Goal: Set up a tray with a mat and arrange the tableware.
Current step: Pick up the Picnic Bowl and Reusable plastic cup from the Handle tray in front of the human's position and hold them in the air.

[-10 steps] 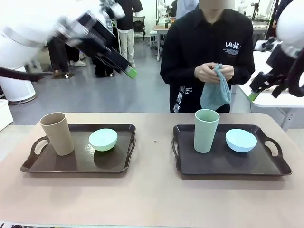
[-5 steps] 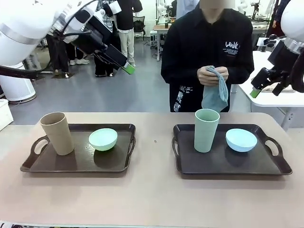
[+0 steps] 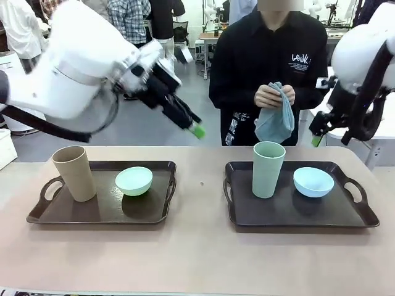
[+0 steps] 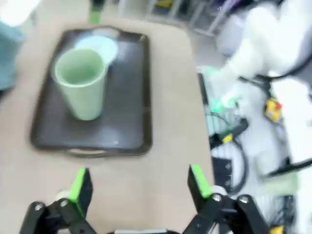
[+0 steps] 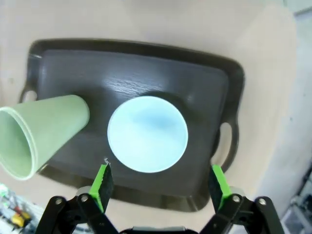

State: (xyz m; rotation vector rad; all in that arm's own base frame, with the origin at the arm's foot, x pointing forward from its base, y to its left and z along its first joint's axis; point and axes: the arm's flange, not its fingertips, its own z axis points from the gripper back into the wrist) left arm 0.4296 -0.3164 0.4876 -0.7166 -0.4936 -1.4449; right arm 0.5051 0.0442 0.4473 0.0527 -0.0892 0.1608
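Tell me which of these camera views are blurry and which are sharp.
Front view: the left gripper is smeared, the tan tumbler sharp. Left wrist view: soft all over, the pale green tumbler fuzzy. Right wrist view: crisp, the light blue bowl clear-edged.

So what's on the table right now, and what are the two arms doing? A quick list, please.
Left tray: tan tumbler upright, mint green bowl beside it
Right tray: pale green tumbler upright, light blue bowl beside it
Person: at the far side, holding a blue-grey cloth
Left gripper: open, raised above the table, empty
Right gripper: open, above the right tray, empty
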